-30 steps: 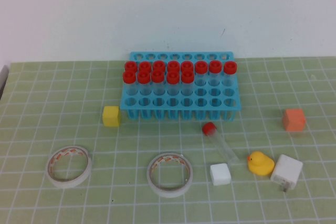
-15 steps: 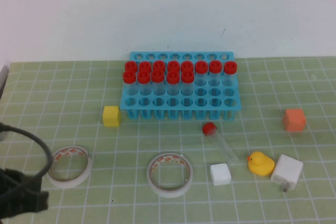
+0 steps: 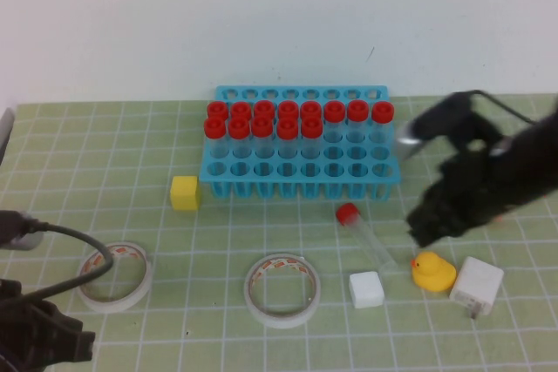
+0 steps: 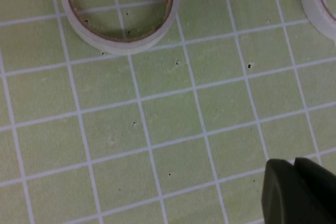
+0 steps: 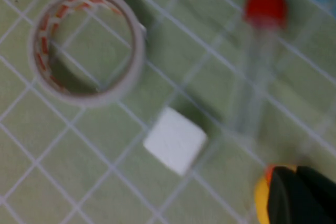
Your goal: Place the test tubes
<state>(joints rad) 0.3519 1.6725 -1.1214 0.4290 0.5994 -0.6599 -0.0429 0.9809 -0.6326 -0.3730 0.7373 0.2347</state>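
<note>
A blue rack (image 3: 301, 187) stands at the back of the green gridded desk (image 3: 105, 172) with thirteen red-capped tubes (image 3: 288, 128) upright in it: eight in one row and five in the row in front. One more tube (image 3: 364, 234) lies loose on the desk just in front of the rack's right end, its red cap toward the rack. There are two tape rolls, one (image 3: 109, 302) at the front left and one (image 3: 279, 315) near the middle. Both have red print inside their cores, too small to read. A yellow cube (image 3: 184, 192) sits beside the rack's left corner, and a white cube (image 3: 365, 288) lies near the loose tube's clear end. One yellow duck (image 3: 433, 271) sits just beside a white block (image 3: 476, 287), possibly a charger. The left gripper (image 4: 293, 169) hangs low over bare desk at the front left, fingers together and empty. The right gripper (image 5: 295, 174) hovers just above the duck, to the right of the loose tube, its fingers also together and holding nothing.
</note>
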